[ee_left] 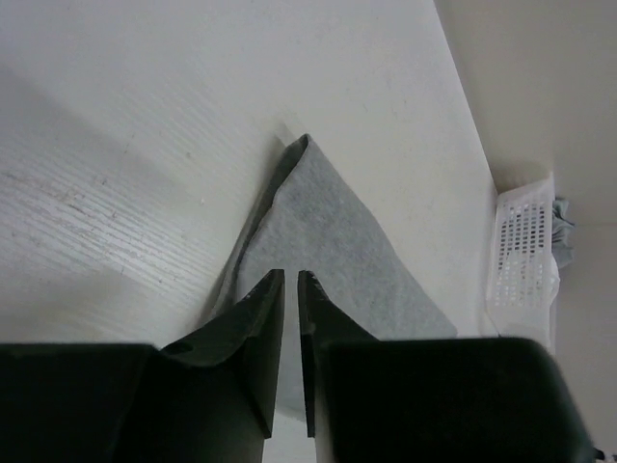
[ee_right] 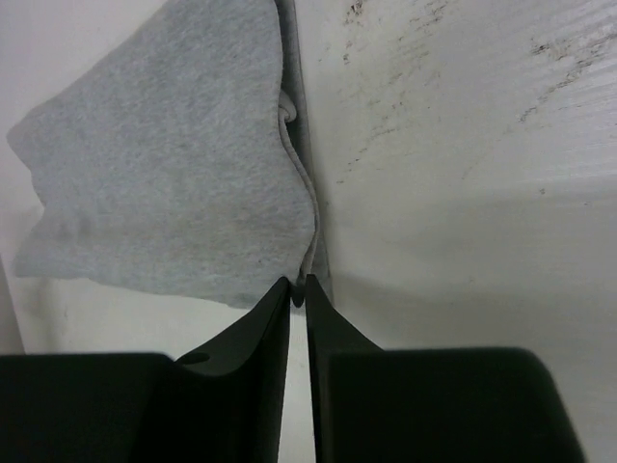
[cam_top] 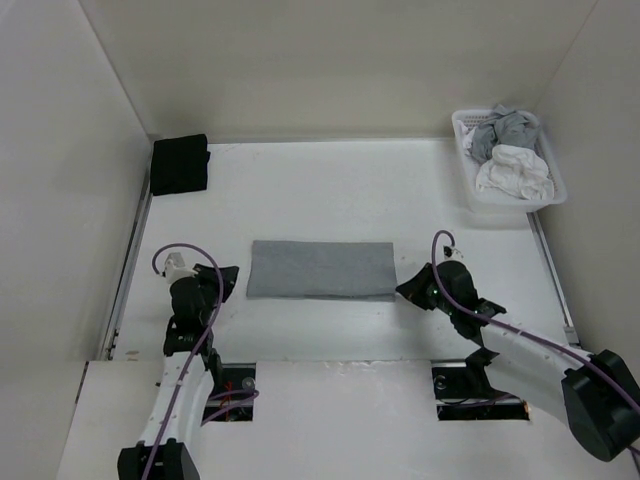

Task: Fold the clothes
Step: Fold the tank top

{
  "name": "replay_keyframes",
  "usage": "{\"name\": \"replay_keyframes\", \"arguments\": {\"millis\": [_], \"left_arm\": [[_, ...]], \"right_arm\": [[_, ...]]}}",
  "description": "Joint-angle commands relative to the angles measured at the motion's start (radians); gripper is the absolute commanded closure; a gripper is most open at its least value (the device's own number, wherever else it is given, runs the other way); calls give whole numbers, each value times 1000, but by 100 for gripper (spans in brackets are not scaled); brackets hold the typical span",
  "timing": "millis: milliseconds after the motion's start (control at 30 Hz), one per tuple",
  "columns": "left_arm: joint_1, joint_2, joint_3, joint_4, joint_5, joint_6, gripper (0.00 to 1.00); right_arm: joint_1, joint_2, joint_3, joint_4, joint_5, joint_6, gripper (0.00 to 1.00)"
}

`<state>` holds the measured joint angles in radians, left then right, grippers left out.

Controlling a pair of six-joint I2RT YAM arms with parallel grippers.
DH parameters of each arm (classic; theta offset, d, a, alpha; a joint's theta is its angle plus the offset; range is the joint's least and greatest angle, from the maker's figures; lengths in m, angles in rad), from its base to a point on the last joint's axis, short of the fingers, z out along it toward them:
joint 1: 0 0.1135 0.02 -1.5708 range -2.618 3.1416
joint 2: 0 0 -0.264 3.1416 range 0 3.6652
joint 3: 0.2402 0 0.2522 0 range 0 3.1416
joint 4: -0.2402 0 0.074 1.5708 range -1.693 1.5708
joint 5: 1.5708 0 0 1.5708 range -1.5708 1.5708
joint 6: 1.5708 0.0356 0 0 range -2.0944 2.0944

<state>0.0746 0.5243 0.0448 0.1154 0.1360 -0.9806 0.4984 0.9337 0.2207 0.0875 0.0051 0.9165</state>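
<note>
From above, the grey T-shirt (cam_top: 322,270) lies folded into a flat, wide rectangle at the middle of the white table (cam_top: 330,190). The left gripper (cam_top: 228,283) sits just beside its left end and the right gripper (cam_top: 408,288) just beside its right end. A black cloth bundle (cam_top: 180,163) rests in the far left corner, and a white basket (cam_top: 480,200) of garments stands far right. In the left wrist view the jaws stand a thin slit apart over the shirt's near corner, with nothing seen between them. In the right wrist view the fingertips meet the shirt's hem; I cannot tell whether they pinch it.
</note>
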Motion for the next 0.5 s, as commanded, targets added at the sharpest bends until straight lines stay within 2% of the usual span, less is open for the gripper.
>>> {"name": "replay_keyframes", "arguments": {"millis": [0, 33, 100, 200, 333, 467], "left_arm": [[15, -12, -34, 15, 25, 19, 86], [17, -4, -31, 18, 25, 26, 81], [21, -3, -14, 20, 16, 39, 73], [15, 9, 30, 41, -19, 43, 72], [-55, 95, 93, 130, -55, 37, 72], [-161, 198, 139, 222, -84, 33, 73]], "right_arm": [[5, -9, 11, 15, 32, 10, 76], [5, -4, 17, 18, 30, 7, 67], [-5, 8, 35, 37, 16, -24, 57], [-21, 52, 69, 93, -10, -73, 46], [-102, 196, 111, 168, -100, -94, 47], [-129, 345, 120, 297, -203, -48, 59]]}}
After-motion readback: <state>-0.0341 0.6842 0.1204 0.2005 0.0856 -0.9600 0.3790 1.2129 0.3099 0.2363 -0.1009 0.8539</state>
